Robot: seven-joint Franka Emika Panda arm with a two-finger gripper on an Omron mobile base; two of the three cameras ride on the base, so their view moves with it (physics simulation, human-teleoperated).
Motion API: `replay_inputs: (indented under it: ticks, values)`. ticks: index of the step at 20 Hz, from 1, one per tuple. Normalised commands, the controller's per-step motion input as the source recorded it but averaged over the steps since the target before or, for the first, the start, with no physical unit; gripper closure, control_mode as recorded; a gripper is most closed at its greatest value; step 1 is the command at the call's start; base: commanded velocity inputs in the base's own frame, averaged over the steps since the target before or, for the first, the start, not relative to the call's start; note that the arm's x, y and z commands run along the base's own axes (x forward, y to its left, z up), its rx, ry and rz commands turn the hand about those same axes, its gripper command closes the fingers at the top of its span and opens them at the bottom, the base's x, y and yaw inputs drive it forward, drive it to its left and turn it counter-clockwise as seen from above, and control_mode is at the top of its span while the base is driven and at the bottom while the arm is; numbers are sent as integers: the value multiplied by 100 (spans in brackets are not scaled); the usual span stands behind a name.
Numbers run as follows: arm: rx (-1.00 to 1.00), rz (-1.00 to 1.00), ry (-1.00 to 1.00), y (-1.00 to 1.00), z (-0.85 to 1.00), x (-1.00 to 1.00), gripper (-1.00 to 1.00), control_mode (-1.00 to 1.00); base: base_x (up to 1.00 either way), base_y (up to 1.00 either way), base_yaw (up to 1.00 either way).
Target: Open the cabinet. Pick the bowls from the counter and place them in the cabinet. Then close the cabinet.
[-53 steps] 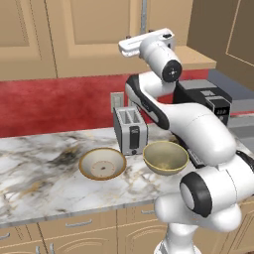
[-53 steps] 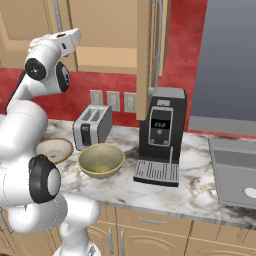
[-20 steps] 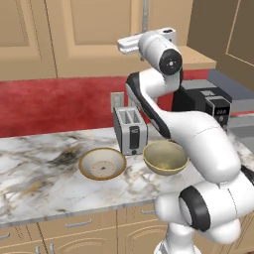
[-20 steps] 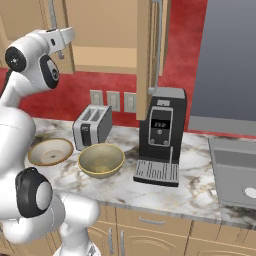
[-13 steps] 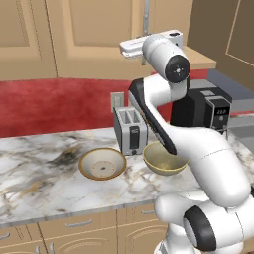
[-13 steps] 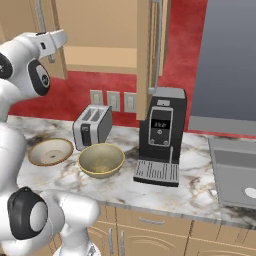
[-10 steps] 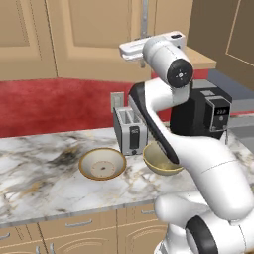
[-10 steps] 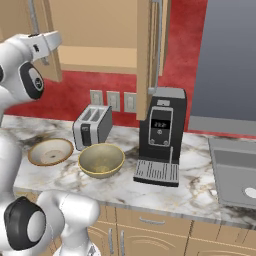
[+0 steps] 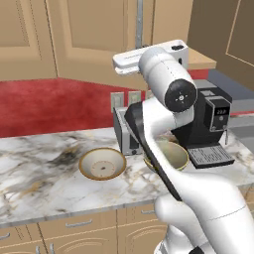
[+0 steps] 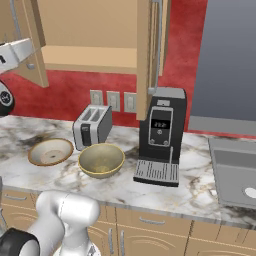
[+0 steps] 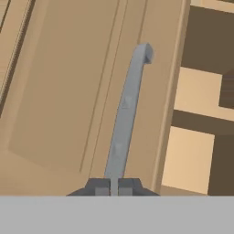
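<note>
The cabinet's left door (image 9: 94,34) stands ajar and its right door (image 10: 149,50) is swung wide, so the shelf inside (image 10: 90,55) shows. My gripper (image 11: 114,186) is up at the lower end of the left door's silver handle (image 11: 125,109). Its fingertips are shut together, and the bar looks wider than the slit between them. On the counter (image 9: 39,173) sit the two bowls. One is shallow and tan-rimmed (image 9: 102,163) (image 10: 50,151). The other is deeper and olive-yellow (image 10: 101,160), partly behind my arm (image 9: 174,153).
A silver toaster (image 10: 91,127) stands behind the bowls against the red wall. A black coffee machine (image 10: 161,135) is to their right, under the open right door. A sink (image 10: 235,170) lies at the far right of the counter (image 10: 200,185).
The left door has swung outward with my hand at its handle. The jaws have closed together. The bowls have not moved.
</note>
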Motion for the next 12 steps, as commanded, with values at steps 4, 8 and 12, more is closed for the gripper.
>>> replay_inputs:
  ticks: [4,8,12]
  values:
    - [-1,-3,0,21,0,-76,100,-100,0,0,0]
    - [0,-3,0,18,0,-44,-100,-100,0,0,0]
    - [0,-3,0,-7,0,-66,-100,-100,0,0,0]
